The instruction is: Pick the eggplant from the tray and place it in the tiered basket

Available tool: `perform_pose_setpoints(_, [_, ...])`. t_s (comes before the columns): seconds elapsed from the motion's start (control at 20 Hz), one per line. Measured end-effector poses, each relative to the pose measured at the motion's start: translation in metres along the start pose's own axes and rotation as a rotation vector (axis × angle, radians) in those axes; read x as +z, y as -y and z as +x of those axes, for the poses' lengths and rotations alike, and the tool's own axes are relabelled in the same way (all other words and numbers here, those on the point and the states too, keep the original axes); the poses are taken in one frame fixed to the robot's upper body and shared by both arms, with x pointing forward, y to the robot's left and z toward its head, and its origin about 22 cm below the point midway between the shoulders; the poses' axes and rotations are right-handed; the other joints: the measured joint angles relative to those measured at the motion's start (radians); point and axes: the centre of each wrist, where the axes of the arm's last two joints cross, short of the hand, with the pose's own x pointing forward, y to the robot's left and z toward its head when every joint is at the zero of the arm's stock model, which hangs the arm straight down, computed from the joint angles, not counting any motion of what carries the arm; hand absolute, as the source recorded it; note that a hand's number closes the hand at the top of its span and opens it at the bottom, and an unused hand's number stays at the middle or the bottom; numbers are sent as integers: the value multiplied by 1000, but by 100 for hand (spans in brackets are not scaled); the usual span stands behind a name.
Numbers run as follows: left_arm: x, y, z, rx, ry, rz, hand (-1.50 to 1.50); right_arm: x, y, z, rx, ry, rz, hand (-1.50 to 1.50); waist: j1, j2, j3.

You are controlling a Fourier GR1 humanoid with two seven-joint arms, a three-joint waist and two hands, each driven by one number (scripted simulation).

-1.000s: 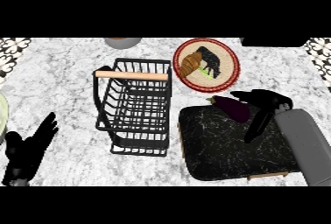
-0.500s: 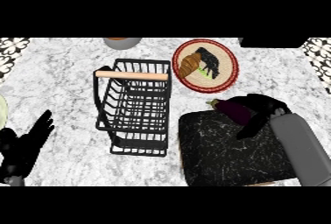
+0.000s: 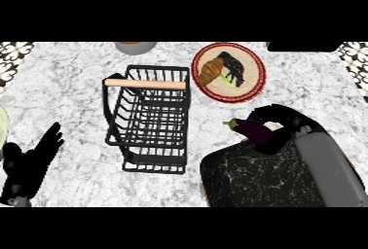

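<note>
Right hand (image 3: 282, 127) is curling its fingers over the eggplant (image 3: 253, 130), thumb side hidden under the knuckles; the purple body is showing to the hand's nine o'clock with the stem end poking out toward the basket. The hold appears to be sitting on the rear half of the eggplant, not its middle. I cannot tell whether the eggplant is touching the tray.

Eggplant is sitting just over the twelve o'clock corner of the dark marbled tray (image 3: 244, 180), near its edge, apart from the basket.

Tiered basket (image 3: 147, 119) is standing at nine o'clock from the eggplant, black wire, with a wooden handle (image 3: 146, 83) running across its far end. The open tiers are lying between the handle and the basket's six o'clock end.

Round woven plate (image 3: 229, 72) with food on it is between ten and eleven o'clock from the hand, close to the basket's handle. A grey pot (image 3: 135, 46) is peeking in at the counter's far edge.

Left hand (image 3: 28, 163) is resting open, fingers straight, at the view's eight o'clock, close to the pale green dish at the left edge.

Risks, as judged from here:
- An off-centre hold could be letting the free stem end tip down and catch the basket's near wire rim on the way across.
- Swinging too far toward twelve o'clock could be bringing the eggplant against the wooden handle or the plate.
- The smooth rounded skin may be sliding through the fingers if the wrist rolls.
- Releasing over the rim rather than inside a tier could be sending it rolling onto the counter (image 3: 64, 97).
</note>
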Motion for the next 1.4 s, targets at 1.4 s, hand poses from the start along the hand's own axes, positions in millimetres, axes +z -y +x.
perform_pose_setpoints(1.4, [-15,19,8,-55,-18,-105,0,66,-152,302,526,200,-978,150,114,-45,-6])
